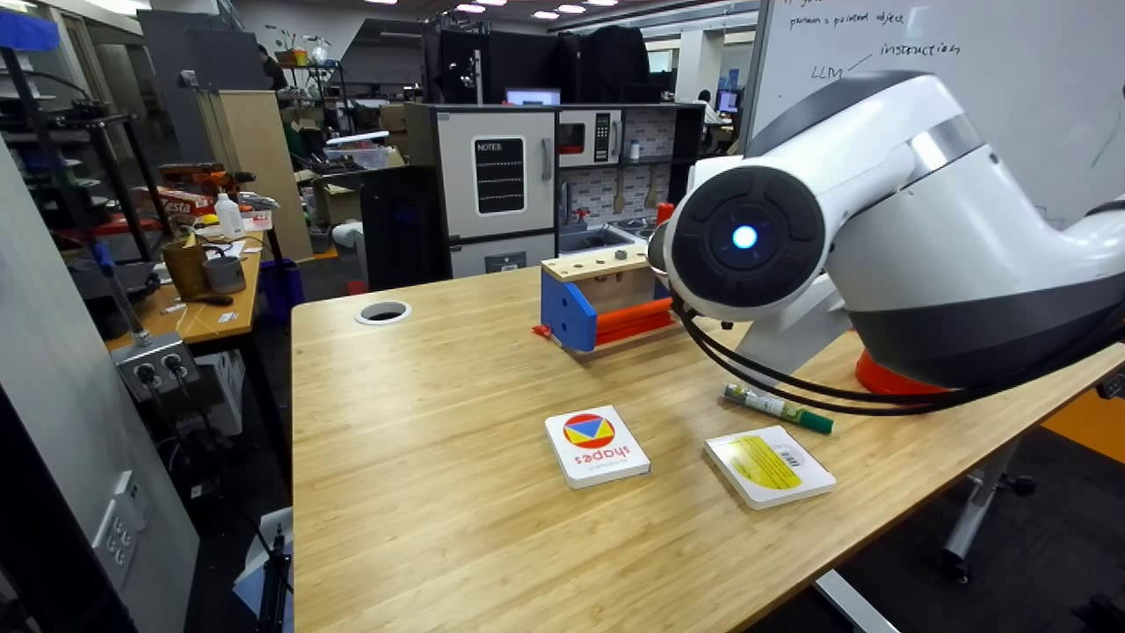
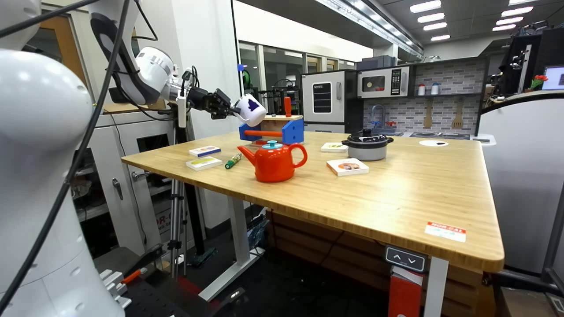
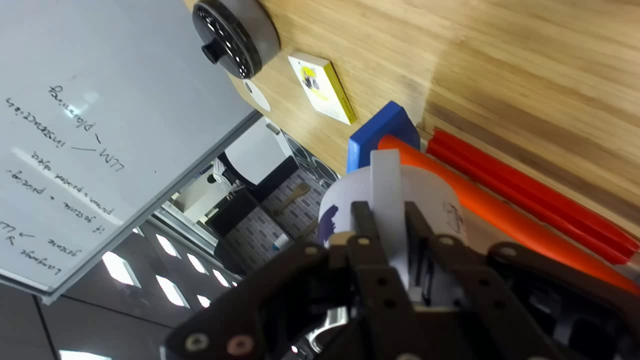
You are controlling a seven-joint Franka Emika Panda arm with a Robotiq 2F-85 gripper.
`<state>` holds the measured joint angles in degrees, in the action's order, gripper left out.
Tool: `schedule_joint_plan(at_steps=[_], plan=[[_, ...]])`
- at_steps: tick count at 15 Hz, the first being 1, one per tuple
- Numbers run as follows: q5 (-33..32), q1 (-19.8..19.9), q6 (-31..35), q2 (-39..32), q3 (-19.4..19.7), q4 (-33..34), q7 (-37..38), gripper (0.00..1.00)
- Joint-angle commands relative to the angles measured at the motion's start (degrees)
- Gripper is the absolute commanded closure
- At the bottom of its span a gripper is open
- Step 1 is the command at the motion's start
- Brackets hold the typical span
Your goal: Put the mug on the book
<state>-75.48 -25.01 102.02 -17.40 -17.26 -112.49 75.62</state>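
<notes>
in an exterior view, the worktop [image 1: 413, 475] spreads wide between its left edge and the book [image 1: 599, 446], whose cover reads "shapes". near right in an exterior view, a sticker [image 2: 445, 231] says "nor-cal". the gripper [image 2: 237, 111] pinches the handle [image 3: 388, 215] of the white mug [image 2: 252, 110], tilted above the worktop, apart from the book.

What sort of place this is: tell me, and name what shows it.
Probably a robotics lab: a robot arm extends over a table, a whiteboard has "LLM" handwritten on it, and what looks like a play kitchen stands beyond.
</notes>
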Motion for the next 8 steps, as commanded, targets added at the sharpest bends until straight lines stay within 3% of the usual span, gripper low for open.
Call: schedule_joint_plan(at_steps=[1, 8], plan=[[-4.3, 0.9, 4.3, 1.9, -0.9, -1.4, -5.4, 0.96], [-8.3, 0.7, 9.8, 2.3, -2.0, -1.9, -10.2, 0.96]])
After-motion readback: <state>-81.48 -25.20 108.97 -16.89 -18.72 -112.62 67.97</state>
